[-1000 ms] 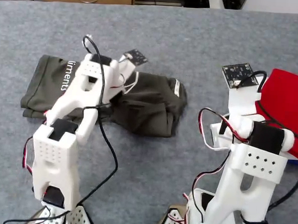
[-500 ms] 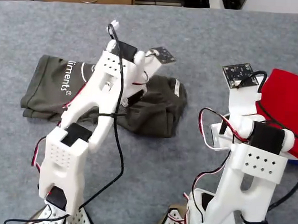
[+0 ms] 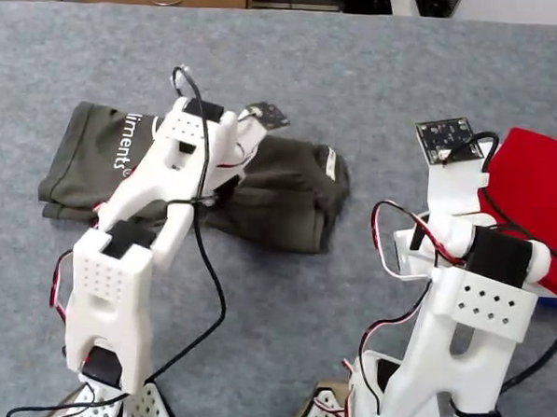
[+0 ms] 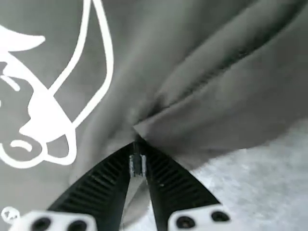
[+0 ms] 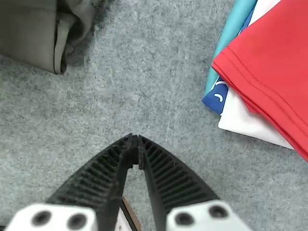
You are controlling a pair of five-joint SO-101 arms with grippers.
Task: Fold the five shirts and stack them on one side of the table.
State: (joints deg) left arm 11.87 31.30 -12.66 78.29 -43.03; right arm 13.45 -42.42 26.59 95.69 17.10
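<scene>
Olive shirt seemingly pressed by left end effector, arm outstretched.

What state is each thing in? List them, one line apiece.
dark shirt: lying bunched on the table, only partly folded.
left gripper: shut, empty, pressing on the dark shirt.
right gripper: shut, empty, over bare table.
red shirt: folded, on top of the stack.
white shirt: folded, under the red shirt.
blue shirt: in the stack, edge showing.
teal shirt: in the stack, edge showing.
</scene>
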